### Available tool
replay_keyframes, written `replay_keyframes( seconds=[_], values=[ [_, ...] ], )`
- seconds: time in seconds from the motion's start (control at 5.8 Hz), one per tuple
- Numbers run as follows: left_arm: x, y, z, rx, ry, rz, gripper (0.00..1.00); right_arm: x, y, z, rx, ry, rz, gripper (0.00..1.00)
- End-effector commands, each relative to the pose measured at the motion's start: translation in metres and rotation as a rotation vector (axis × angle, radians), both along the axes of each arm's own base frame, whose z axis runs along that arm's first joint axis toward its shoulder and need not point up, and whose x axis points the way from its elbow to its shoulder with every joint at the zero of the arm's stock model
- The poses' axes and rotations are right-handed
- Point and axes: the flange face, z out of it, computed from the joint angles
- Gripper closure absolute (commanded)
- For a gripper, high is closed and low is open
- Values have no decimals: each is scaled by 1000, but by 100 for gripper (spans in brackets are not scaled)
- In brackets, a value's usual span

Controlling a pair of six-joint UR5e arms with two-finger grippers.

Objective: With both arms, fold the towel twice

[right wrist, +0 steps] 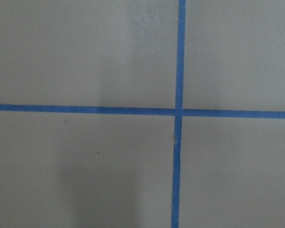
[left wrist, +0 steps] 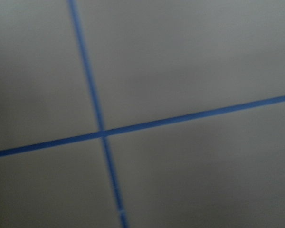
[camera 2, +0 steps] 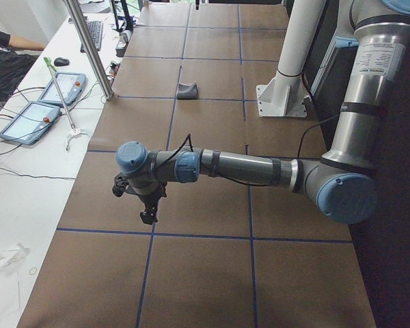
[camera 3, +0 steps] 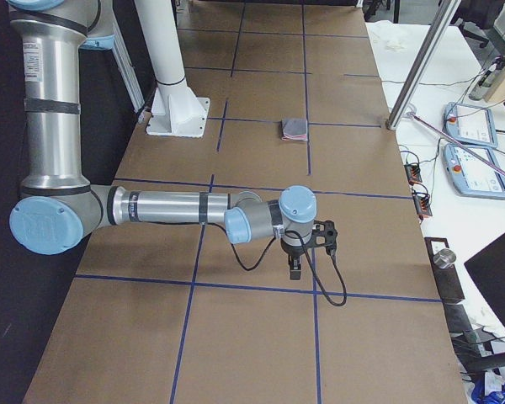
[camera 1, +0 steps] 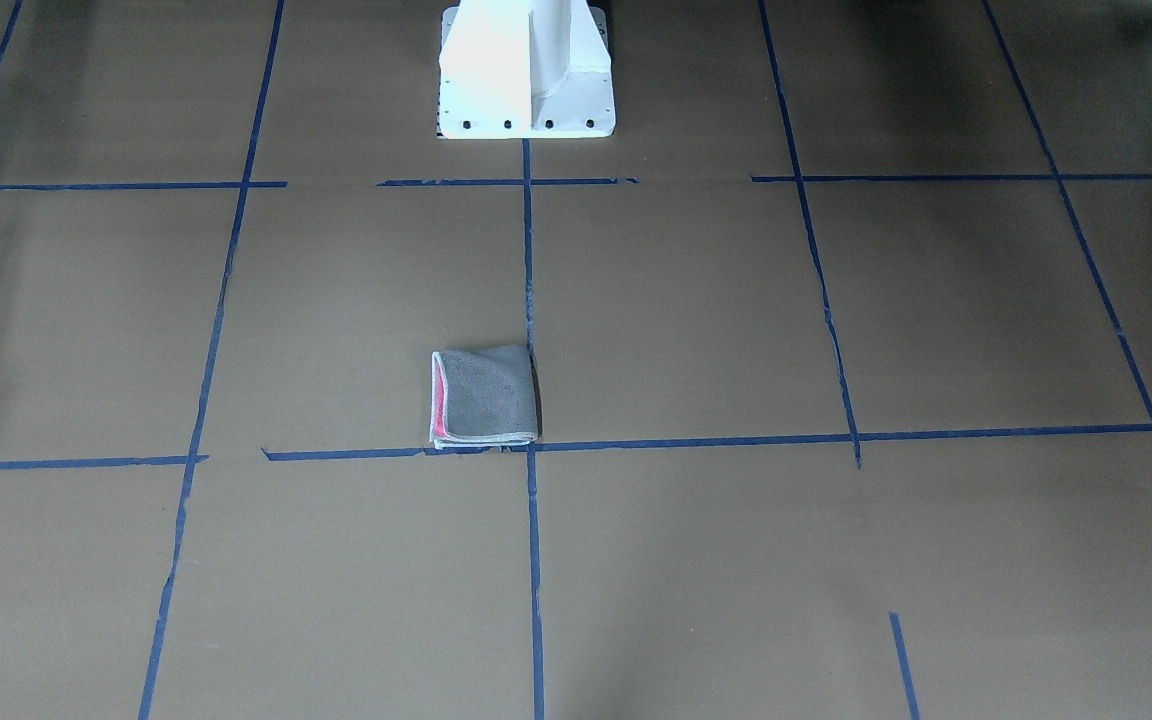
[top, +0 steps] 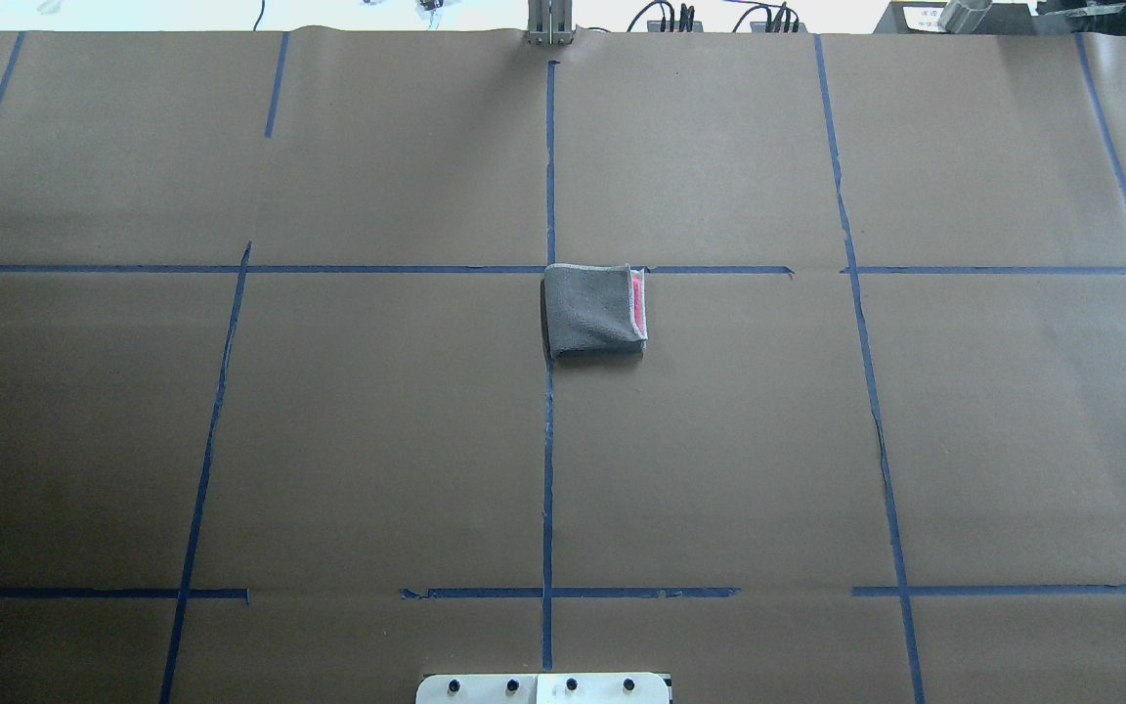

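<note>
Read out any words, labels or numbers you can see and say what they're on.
No text can be read.
Left arm label, on the upright tube: too small to read.
Right arm label, on the upright tube: too small to read.
Tablet screens beside the table: too small to read.

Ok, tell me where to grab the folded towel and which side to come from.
Take the towel by its layered edge on the robot's right, where pink and pale stitching show, coming in from that side with the jaws probably straddling all the layers. The opposite edge looks like a rounded fold lying flat, which gives less to pinch.
</note>
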Motion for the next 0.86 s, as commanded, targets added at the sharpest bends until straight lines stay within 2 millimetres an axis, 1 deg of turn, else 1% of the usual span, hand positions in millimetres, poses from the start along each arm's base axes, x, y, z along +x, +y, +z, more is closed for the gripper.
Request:
replay_keyframes(
  seconds=[0.0,0.17,0.34,0.52,0.69],
  values=[
    [-27,58,93,-58,13,0,0,26,48,44,-12,-16,-28,0],
    [-27,73,111,-57,12,-8,0,33,56,51,-18,-15,-26,0],
    [-27,71,105,-87,5,-51,0,35,67,55,-26,-13,-22,0],
    [-28,59,69,-119,-12,-152,0,36,72,54,-25,-8,-18,0],
    [-27,52,40,-117,-17,-199,0,36,65,44,-20,-3,-6,0]
  ],
)
